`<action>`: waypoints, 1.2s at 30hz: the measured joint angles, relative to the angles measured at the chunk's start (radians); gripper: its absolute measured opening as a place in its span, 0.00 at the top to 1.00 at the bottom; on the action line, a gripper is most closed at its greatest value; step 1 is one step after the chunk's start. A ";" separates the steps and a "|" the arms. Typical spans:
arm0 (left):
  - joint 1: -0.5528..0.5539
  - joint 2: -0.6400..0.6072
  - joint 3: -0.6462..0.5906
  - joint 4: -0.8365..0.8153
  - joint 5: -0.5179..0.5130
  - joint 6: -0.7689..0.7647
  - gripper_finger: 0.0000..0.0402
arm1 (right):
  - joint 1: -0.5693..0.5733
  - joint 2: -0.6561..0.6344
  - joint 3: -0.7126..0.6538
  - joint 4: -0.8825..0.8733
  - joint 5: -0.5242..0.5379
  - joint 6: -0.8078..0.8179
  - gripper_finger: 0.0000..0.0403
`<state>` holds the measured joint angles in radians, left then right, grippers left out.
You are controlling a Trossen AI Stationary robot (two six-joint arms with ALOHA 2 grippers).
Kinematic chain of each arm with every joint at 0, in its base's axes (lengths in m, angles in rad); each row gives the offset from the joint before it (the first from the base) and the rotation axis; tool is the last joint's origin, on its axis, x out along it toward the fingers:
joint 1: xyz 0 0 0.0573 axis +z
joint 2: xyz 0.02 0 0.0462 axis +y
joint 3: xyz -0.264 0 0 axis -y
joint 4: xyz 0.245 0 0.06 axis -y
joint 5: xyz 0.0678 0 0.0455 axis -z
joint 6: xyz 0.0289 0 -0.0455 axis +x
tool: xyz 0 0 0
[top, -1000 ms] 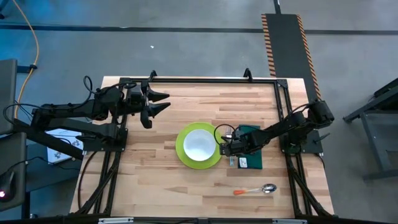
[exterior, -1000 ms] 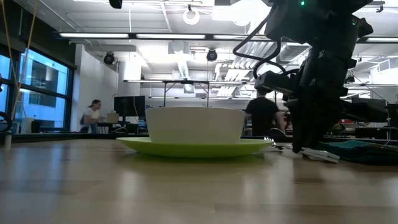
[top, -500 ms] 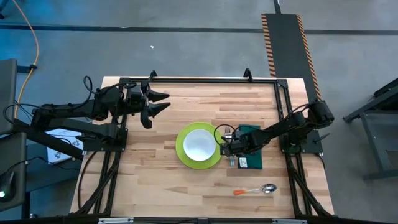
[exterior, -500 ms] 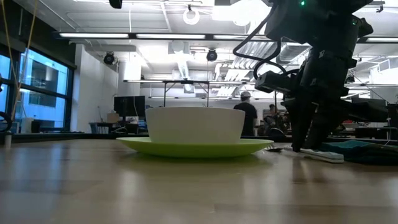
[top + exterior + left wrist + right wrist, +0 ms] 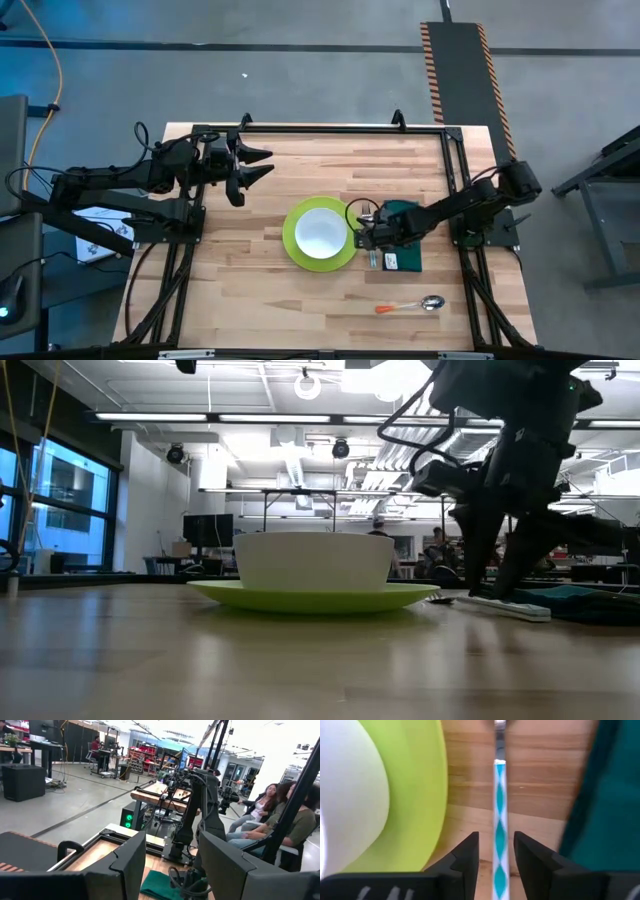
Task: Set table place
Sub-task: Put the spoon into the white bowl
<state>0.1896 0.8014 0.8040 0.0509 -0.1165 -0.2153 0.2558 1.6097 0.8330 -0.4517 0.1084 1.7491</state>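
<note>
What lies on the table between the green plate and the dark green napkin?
In the right wrist view, a fork with a white and teal patterned handle lies on bare wood between the round lime-green plate and the dark green folded napkin.

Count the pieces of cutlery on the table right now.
2. A fork with a white and teal handle lies between the green plate and the napkin; a spoon with an orange handle lies nearer the table's front edge.

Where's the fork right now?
In the high view the fork lies on the table between the green plate and the napkin, under the right gripper.
</note>
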 joint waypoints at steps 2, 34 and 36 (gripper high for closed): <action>0.000 0.000 0.000 0.000 0.000 0.000 0.56 | 0.000 -0.022 0.000 -0.036 0.000 -0.001 0.71; 0.000 0.000 0.000 0.006 0.000 0.001 0.57 | -0.014 -0.669 0.000 -0.092 0.313 -0.726 0.71; 0.000 0.000 0.000 0.009 0.000 0.000 0.57 | -0.014 -0.702 0.000 -0.084 0.324 -0.773 0.71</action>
<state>0.1894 0.8013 0.8040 0.0598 -0.1162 -0.2152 0.2418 0.9077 0.8330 -0.5354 0.4320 0.9760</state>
